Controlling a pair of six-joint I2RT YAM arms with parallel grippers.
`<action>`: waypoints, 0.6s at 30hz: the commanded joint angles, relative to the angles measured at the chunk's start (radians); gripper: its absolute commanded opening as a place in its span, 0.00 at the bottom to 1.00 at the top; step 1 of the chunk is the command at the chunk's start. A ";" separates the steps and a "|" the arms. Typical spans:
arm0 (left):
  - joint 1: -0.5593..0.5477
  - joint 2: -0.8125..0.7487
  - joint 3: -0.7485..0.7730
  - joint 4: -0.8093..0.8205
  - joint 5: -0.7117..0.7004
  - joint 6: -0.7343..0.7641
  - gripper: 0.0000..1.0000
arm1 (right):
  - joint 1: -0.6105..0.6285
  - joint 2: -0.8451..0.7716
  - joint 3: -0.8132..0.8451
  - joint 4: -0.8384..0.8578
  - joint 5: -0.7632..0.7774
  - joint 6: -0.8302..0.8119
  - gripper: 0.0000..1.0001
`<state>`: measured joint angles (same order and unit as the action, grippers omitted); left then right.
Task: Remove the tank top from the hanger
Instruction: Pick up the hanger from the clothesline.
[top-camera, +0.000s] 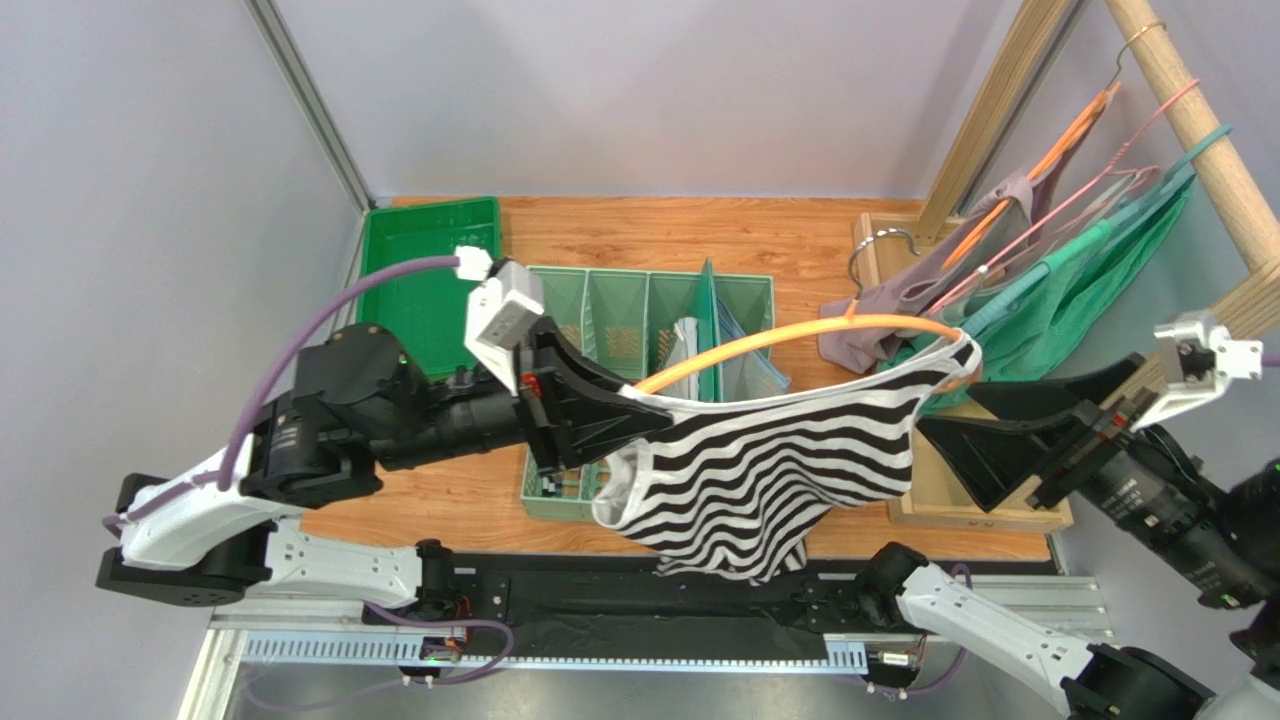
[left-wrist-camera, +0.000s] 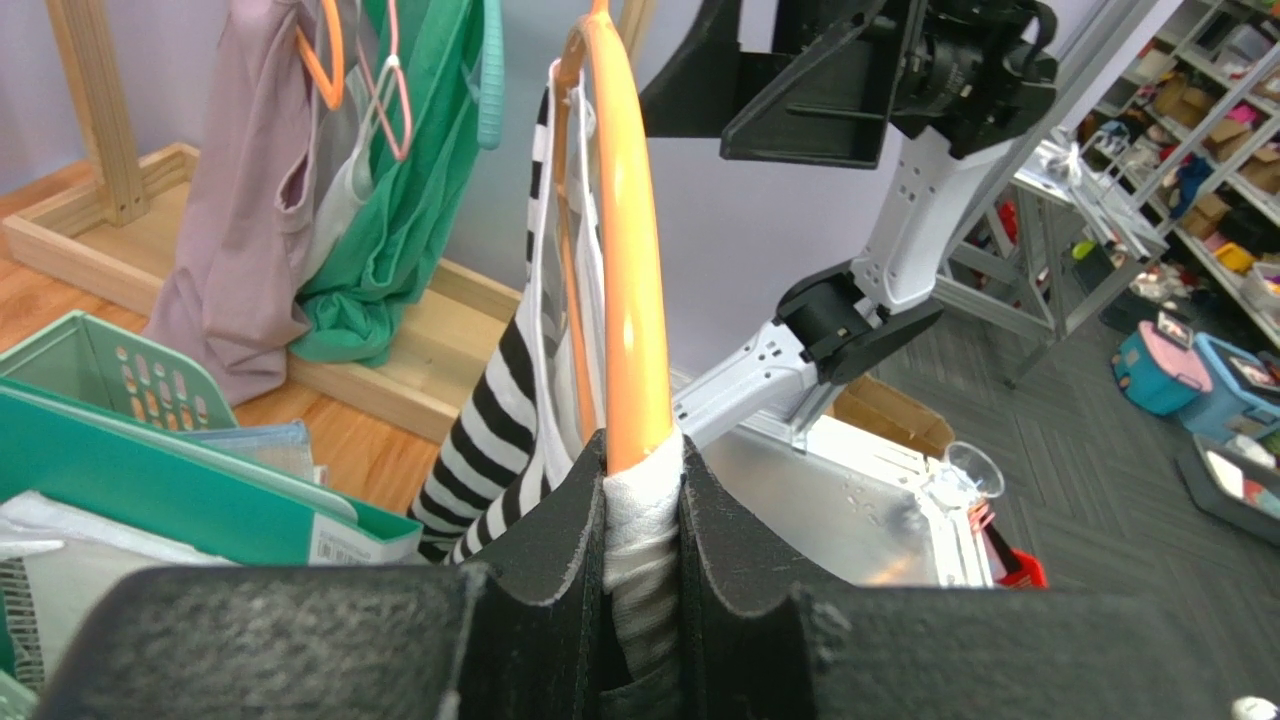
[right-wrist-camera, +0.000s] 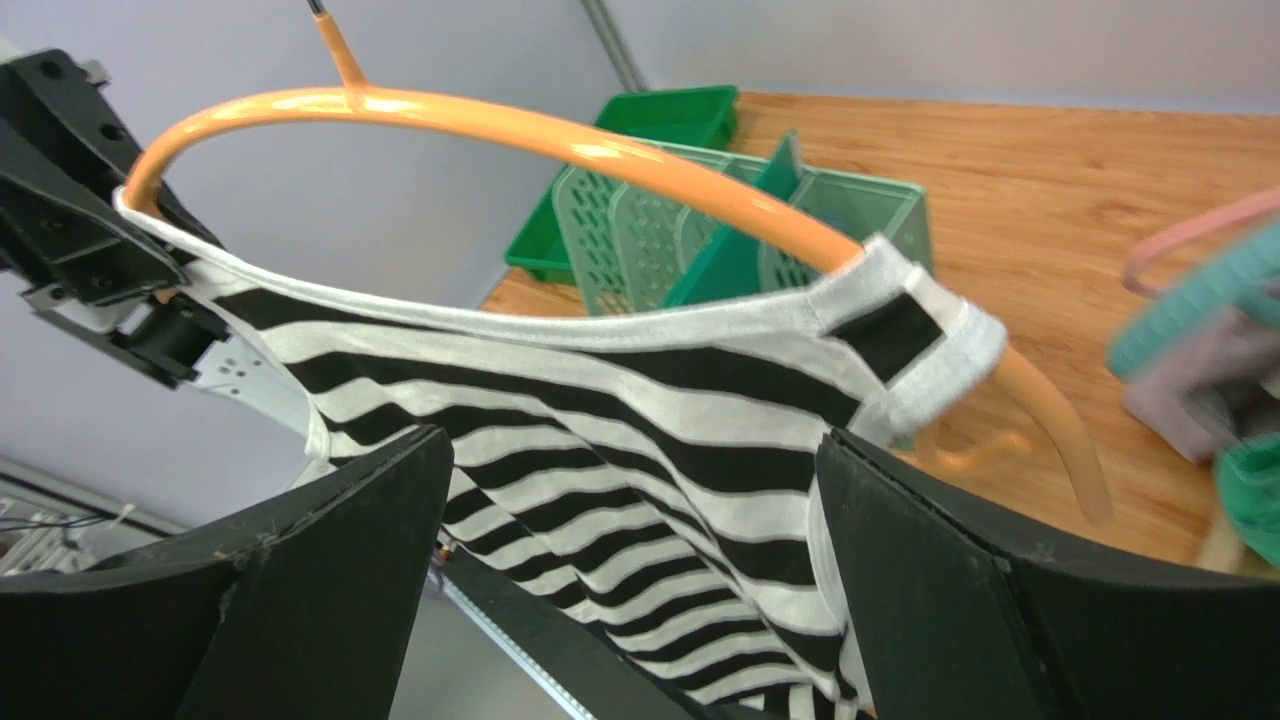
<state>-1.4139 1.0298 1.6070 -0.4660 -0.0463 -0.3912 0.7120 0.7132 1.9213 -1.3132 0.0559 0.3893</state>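
Observation:
A black-and-white striped tank top (top-camera: 766, 473) hangs on an orange hanger (top-camera: 781, 339) held in the air above the table's near edge. My left gripper (top-camera: 639, 408) is shut on the hanger's left end together with the tank top's white strap (left-wrist-camera: 643, 518). My right gripper (top-camera: 962, 428) is open and empty, its jaws wide apart just right of the tank top's right strap (right-wrist-camera: 939, 353). In the right wrist view the tank top (right-wrist-camera: 631, 450) fills the gap between the fingers (right-wrist-camera: 346, 555), and the hanger (right-wrist-camera: 601, 150) arcs above it.
A green divided basket (top-camera: 661, 323) stands mid-table behind the tank top. A dark green tray (top-camera: 428, 270) lies at the back left. A wooden rack (top-camera: 1202, 135) at the right holds several hangers with mauve and green garments (top-camera: 1082, 285). The rack's wooden base (top-camera: 962, 495) sits under my right gripper.

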 joint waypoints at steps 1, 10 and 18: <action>-0.005 -0.039 -0.027 0.067 -0.012 -0.037 0.00 | 0.000 0.081 0.041 0.170 -0.160 -0.004 1.00; -0.005 -0.001 0.021 -0.011 -0.199 -0.037 0.00 | -0.002 0.307 0.226 0.140 -0.100 0.053 0.93; -0.005 0.022 0.034 -0.007 -0.219 -0.021 0.00 | 0.000 0.376 0.216 0.141 -0.057 0.033 0.86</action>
<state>-1.4139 1.0550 1.5795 -0.5652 -0.2462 -0.4179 0.7120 1.0794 2.1540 -1.1797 -0.0341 0.4320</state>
